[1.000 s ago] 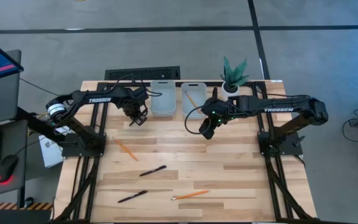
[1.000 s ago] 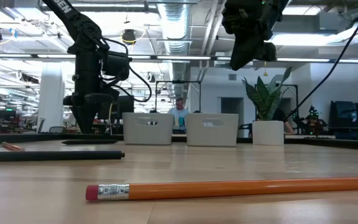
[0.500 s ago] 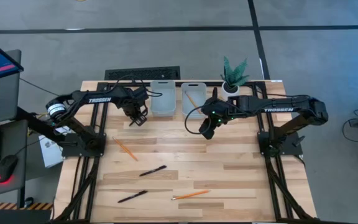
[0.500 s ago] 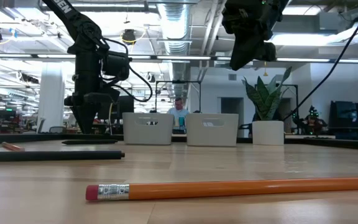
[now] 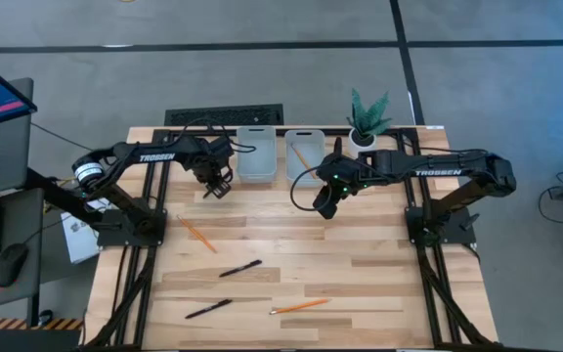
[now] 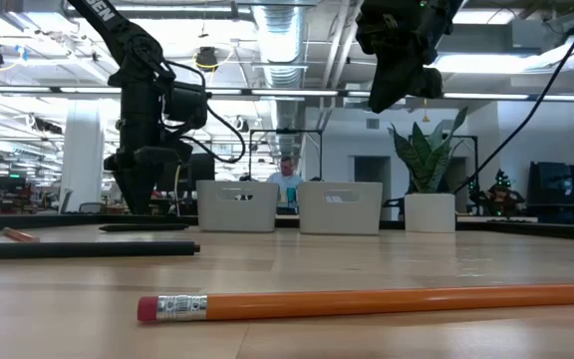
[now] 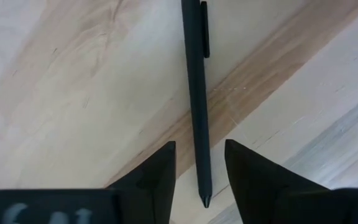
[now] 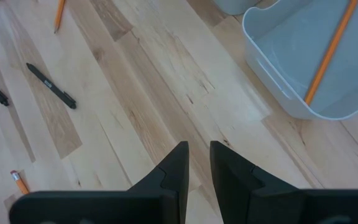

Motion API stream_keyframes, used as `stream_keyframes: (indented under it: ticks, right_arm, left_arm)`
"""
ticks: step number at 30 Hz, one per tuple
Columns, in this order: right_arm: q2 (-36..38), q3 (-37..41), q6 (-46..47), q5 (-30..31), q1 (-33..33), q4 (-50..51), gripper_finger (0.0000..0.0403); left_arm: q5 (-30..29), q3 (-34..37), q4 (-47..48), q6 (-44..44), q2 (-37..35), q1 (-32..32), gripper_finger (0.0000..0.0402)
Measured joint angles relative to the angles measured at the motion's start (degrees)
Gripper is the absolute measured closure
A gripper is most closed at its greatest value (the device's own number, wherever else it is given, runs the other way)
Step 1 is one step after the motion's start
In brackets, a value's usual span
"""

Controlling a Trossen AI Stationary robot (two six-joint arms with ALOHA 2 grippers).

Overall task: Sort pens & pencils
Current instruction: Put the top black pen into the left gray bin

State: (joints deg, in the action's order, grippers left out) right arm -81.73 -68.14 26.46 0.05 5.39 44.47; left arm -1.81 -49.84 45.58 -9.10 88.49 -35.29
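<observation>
Left gripper [image 5: 219,186], high view: I have it low over wood-plank table [image 5: 360,284] beside left pale grey plastic tray [image 5: 256,154]; right gripper [image 5: 324,206] waits mid-table, below right grey tray [image 5: 303,154].

Low view: long orange pencil with pink eraser [image 6: 367,300] lies nearest, black pen [image 6: 86,250] behind.

Left wrist view: fingers parted, straddling thin black clip pen [image 7: 196,99] lying flat, nothing gripped (probably lining up pick; overhead hides this pen).

Right wrist view: fingers near together, empty; orange pencil [image 8: 328,53] leans inside tray.
</observation>
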Motion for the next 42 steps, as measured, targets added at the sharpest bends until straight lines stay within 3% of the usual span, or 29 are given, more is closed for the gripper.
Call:
stream_keyframes:
  ticks: [24, 42]
  right_arm:
    - [0.0, 0.0, -0.04, 0.0, 0.0, -0.11, 0.0316]
    - [0.0, 0.0, -0.02, 0.0, 0.02, -0.2, 0.0316]
  left_arm:
    - [-1.98, 0.0, -0.68, -1.23, 0.0, 0.0, 0.0269]
    - [0.78, 2.44, -2.91, 0.45, -0.01, 0.42, 0.0269]
